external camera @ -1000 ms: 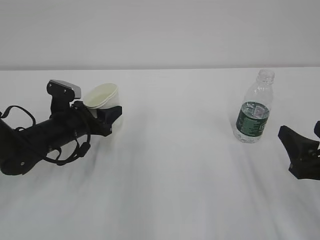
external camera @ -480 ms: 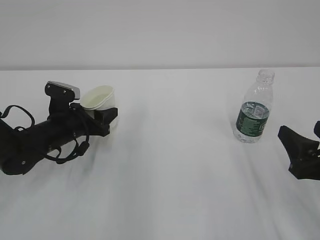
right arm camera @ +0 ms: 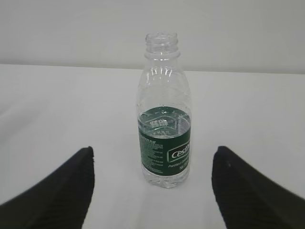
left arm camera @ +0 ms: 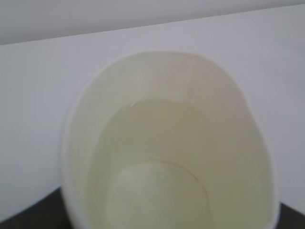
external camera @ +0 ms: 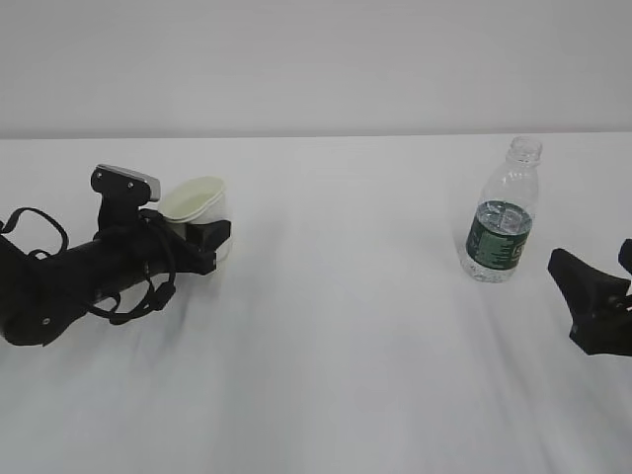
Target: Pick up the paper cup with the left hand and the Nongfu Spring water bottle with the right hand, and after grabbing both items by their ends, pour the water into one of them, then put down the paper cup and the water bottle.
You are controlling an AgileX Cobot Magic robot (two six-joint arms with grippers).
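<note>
Right tool (external camera: 604, 308): cut off by the exterior view's right edge; only dark finger ends are shown at the right wrist view's bottom.
Paper cup (left arm camera: 167, 143): blurred; base cut off by the left wrist view's bottom edge.
Cup's lower wall, exterior view: hidden behind the left tool (external camera: 202, 242).
Bottle (right arm camera: 164, 114) label: small print unreadable.

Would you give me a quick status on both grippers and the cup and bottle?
Left gripper clamped on paper cup. Right gripper open, short of the bottle, which stands upright, uncapped. Nothing in the way.
</note>
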